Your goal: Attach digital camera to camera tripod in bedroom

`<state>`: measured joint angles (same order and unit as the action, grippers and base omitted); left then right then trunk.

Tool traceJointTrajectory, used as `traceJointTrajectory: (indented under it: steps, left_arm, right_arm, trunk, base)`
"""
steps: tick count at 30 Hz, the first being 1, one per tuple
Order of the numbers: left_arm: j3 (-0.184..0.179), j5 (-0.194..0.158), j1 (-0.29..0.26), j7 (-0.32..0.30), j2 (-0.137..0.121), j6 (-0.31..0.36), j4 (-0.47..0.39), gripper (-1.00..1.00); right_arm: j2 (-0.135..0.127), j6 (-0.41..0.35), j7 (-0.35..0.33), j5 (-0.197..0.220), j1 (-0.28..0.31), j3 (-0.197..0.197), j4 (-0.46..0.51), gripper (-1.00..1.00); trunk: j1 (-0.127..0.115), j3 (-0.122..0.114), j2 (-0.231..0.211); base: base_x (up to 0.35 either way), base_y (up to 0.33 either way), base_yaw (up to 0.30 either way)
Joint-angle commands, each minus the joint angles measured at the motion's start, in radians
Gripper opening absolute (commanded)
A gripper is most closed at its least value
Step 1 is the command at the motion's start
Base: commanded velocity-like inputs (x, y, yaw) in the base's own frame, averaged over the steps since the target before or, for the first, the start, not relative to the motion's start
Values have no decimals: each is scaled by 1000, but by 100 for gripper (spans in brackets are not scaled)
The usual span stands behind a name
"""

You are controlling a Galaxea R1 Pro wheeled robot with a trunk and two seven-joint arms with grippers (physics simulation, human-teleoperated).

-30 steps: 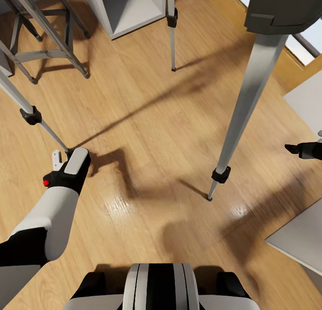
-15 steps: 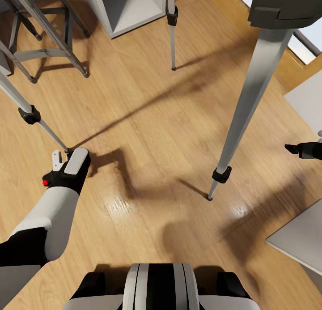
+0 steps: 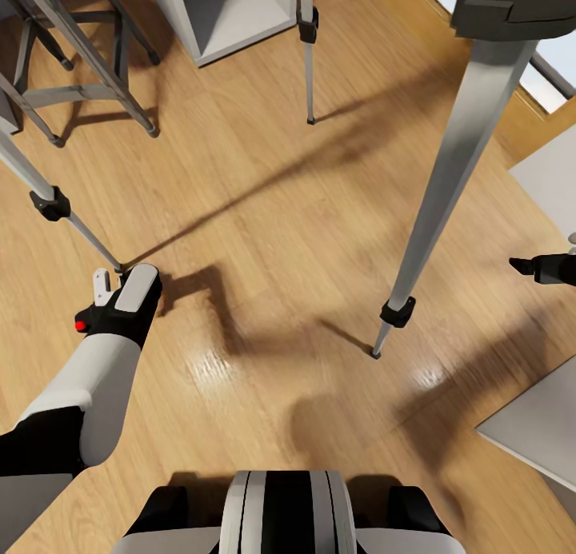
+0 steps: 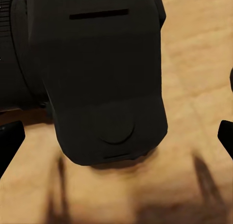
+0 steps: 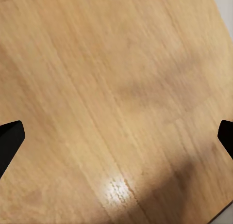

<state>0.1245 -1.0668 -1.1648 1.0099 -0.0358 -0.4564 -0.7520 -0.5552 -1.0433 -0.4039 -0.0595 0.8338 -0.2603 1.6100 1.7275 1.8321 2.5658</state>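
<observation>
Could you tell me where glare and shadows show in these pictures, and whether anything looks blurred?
Head view: sharp; a bright glare patch on the floor, long dark shadows from the camera tripod legs. Left wrist view: the digital camera is dark and soft-edged, a blurred shadow below it. Right wrist view: small glare spot, faint shadow bands.

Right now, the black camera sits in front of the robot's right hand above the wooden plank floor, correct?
Not the right. The left wrist view shows the black camera in front of the left hand, above the wooden plank floor.
</observation>
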Motion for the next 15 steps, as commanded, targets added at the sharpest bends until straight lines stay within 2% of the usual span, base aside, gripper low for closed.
traceJointTrajectory:
  steps: [1,15]
  left_arm:
    - [0,-5,1,1,0,-4,-1,100]
    - [-2,-4,7,-5,-1,-4,-1,100]
  right_arm:
    - [0,-4,-7,-6,1,0,1,100]
    - [0,-4,-7,-6,1,0,1,100]
  trunk:
    - [0,1,0]
    - [1,1,1]
  base:
    - [0,0,0]
    - [0,0,0]
